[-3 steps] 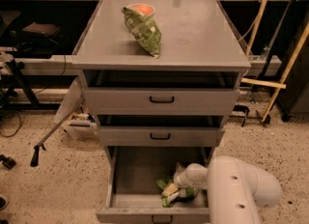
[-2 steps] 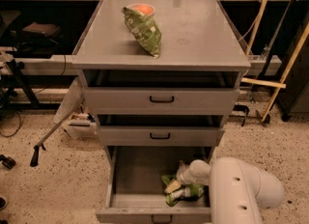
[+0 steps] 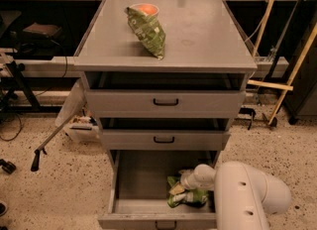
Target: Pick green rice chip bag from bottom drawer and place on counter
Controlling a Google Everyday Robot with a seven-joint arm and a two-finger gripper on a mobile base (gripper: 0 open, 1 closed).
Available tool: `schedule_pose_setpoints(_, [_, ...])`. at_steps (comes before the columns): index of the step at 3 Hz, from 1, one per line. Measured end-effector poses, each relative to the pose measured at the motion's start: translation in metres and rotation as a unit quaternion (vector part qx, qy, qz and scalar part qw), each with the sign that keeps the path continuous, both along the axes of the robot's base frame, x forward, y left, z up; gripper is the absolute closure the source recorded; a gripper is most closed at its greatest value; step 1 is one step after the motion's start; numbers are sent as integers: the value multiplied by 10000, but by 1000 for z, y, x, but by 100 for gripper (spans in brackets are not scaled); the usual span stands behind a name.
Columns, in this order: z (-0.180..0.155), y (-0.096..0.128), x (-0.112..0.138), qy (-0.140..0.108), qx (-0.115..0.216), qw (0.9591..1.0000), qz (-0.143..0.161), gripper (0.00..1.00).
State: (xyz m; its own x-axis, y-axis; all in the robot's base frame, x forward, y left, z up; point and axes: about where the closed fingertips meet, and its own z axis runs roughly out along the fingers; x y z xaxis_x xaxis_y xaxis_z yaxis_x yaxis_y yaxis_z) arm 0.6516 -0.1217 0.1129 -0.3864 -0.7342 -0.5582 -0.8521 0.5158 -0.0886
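The green rice chip bag (image 3: 188, 198) lies crumpled in the front right of the open bottom drawer (image 3: 136, 177), showing bright green with a pale patch. My gripper (image 3: 185, 184) reaches down into the drawer from the right and sits right at the bag's top, touching it. The bulky white arm (image 3: 250, 197) covers the drawer's right corner. The counter (image 3: 203, 30) is the cabinet's flat grey top, well above the gripper.
A darker olive-green leaf-patterned bag (image 3: 147, 31) lies on the counter with an orange-filled bowl (image 3: 145, 9) behind it. The two upper drawers (image 3: 165, 102) stand slightly open above the bottom one. Wooden poles (image 3: 292, 65) lean at the right, a cane (image 3: 49, 137) at the left.
My gripper has shifted only slightly at the bag's top. The bag stays in the front right of the drawer.
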Motion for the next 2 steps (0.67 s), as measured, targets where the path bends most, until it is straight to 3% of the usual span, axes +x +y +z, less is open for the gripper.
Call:
schedule_pose_setpoints(1, [17,-2,-3,-283,94,9994,-157,65])
schedule_pose_setpoints(2, [86,-16,4,-1113,247,9921,-528,88])
